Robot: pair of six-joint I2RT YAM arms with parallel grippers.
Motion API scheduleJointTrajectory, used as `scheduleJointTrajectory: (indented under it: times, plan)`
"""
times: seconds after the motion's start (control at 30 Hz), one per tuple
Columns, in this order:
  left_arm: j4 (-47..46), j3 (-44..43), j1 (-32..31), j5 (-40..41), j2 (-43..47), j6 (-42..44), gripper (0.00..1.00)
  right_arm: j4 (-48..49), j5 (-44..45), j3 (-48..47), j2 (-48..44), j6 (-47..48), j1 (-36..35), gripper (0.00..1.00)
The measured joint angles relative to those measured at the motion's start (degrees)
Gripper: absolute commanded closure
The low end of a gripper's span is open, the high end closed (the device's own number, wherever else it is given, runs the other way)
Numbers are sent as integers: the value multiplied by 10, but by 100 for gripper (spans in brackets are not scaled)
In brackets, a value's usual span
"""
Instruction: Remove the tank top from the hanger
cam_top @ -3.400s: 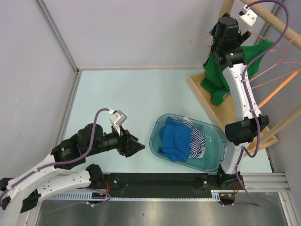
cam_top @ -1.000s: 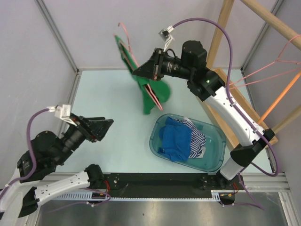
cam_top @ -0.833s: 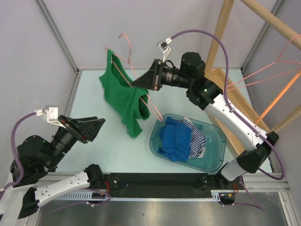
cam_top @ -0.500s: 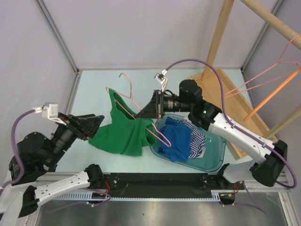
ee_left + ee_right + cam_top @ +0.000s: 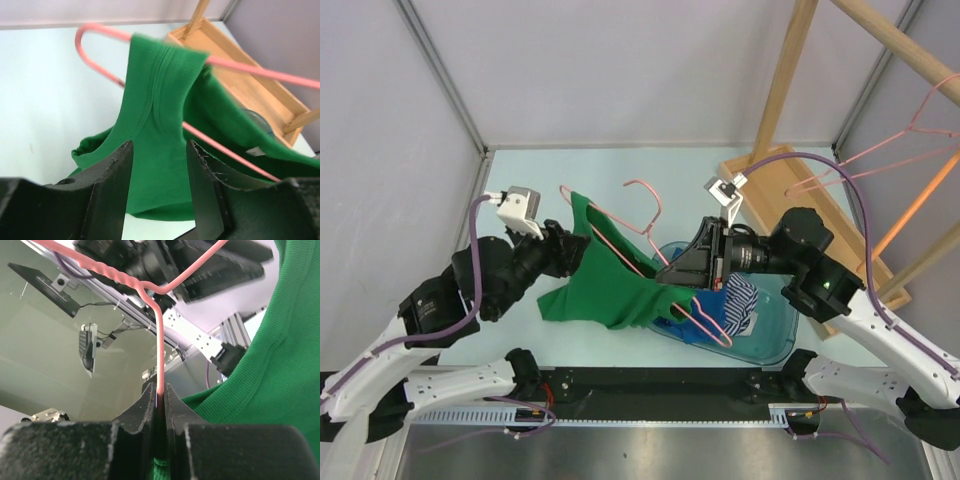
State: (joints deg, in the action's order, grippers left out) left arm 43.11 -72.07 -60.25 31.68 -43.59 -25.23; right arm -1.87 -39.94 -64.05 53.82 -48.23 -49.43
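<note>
The green tank top [image 5: 610, 290] hangs on a pink wire hanger [image 5: 642, 186], held well above the table's near middle. My right gripper [image 5: 665, 277] is shut on the hanger's wire; in the right wrist view the pink hanger [image 5: 160, 340] runs straight down into the closed jaws of my right gripper [image 5: 160, 395], with green tank top [image 5: 280, 370] beside them. My left gripper [image 5: 572, 252] is at the tank top's left shoulder strap. In its wrist view the left gripper [image 5: 159, 185] is open. The strap [image 5: 160, 85] drapes over the hanger [image 5: 100, 60] just beyond the fingertips [image 5: 112, 175].
A clear blue tub [image 5: 775, 335] with blue and striped clothes sits under the right gripper. The wooden rack [image 5: 790, 70] and its base [image 5: 800, 210] stand at the back right, with more pink hangers [image 5: 910, 130] on its rail. Walls close the left and back.
The right arm has swung the hanger with the tank top left and toward the near side. The left gripper has moved right up to the shoulder strap and its jaws have narrowed somewhat.
</note>
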Motion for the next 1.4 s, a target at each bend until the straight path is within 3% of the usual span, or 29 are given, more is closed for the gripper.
scheduleJointTrajectory:
  times: [0.33, 0.47, 0.57, 0.6, 0.7, 1.1, 1.4]
  plan:
    - [-43, -5, 9, -31, -29, 14, 48, -41, -2, 34, -20, -2, -7, 100]
    - [-48, -5, 38, -53, -47, 14, 54, -46, -2, 35, -36, -2, -11, 100]
    - [-49, -5, 63, -70, -58, 19, 70, -49, -2, 35, -51, -2, -15, 100]
    - [-49, -5, 73, -76, -60, 23, 83, -51, -3, 35, -55, -2, -16, 100]
    - [-48, -9, 97, -92, -64, 33, 100, -66, -3, 35, -66, 3, -20, 100]
    - [-20, -46, 276, -183, -89, 83, 100, -154, -3, 66, -168, 62, -22, 100]
    - [-21, 23, 297, -300, -76, 73, 100, -69, 2, 88, -160, 52, -22, 100]
